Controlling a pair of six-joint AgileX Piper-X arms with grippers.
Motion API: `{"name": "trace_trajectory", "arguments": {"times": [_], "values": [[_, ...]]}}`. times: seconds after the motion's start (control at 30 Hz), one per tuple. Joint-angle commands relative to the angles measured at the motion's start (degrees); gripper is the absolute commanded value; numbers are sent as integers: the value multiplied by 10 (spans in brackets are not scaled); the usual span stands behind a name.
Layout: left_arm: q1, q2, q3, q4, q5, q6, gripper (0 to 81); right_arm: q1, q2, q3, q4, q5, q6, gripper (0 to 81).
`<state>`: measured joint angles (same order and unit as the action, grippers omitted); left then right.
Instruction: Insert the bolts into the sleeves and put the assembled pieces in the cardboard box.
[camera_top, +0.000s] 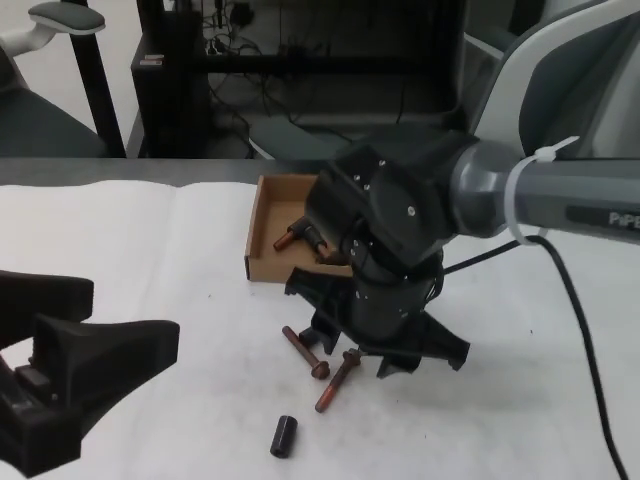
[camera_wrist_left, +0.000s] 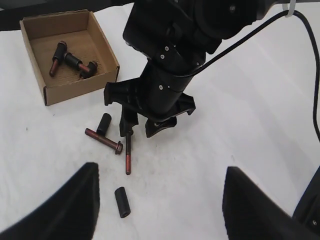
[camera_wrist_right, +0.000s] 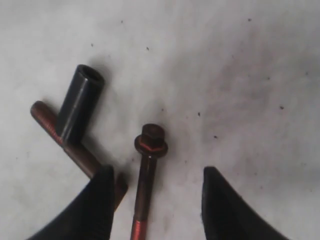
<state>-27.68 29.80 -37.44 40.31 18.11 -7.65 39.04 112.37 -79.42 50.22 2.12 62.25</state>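
Observation:
Two copper-coloured bolts lie on the white cloth. My right gripper (camera_wrist_right: 159, 207) hangs open just above one bolt (camera_wrist_right: 145, 185), whose shank runs between its fingers, head outward. The other bolt (camera_wrist_left: 103, 140) lies crosswise beside it, and a black sleeve (camera_wrist_right: 78, 104) rests against it. A second sleeve (camera_wrist_left: 122, 202) lies loose nearer the bench's front edge. The cardboard box (camera_wrist_left: 80, 87) holds assembled pieces (camera_wrist_left: 70, 60). My left gripper (camera_wrist_left: 160, 210) is open and empty, high at the front left (camera_top: 130, 315), well apart from the parts.
The right arm's black wrist (camera_top: 390, 230) overhangs the box's near right corner (camera_top: 262, 225). A black cable (camera_top: 585, 340) trails across the cloth on the right. A dark frame and chairs stand beyond the bench's far edge.

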Motion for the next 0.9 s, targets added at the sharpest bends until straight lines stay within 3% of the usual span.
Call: {"name": "trace_trajectory", "arguments": {"times": [0.0,0.23,0.3,0.4,0.47,0.87], "values": [[-3,2,-2,-8,4,4,700,0,6,-6,-8,-12,10,533],[-3,2,-2,-8,4,4,700,0,9,-6,-27,-11,34,529],[-3,2,-2,-8,4,7,700,0,11,-6,-30,-13,34,463],[-3,2,-2,-8,4,23,700,1,14,-6,-33,-11,34,297],[-3,2,-2,-8,4,28,700,1,16,-6,-36,-11,34,248],[-3,2,-2,-8,4,30,700,1,20,-6,-41,-13,34,248]]}}
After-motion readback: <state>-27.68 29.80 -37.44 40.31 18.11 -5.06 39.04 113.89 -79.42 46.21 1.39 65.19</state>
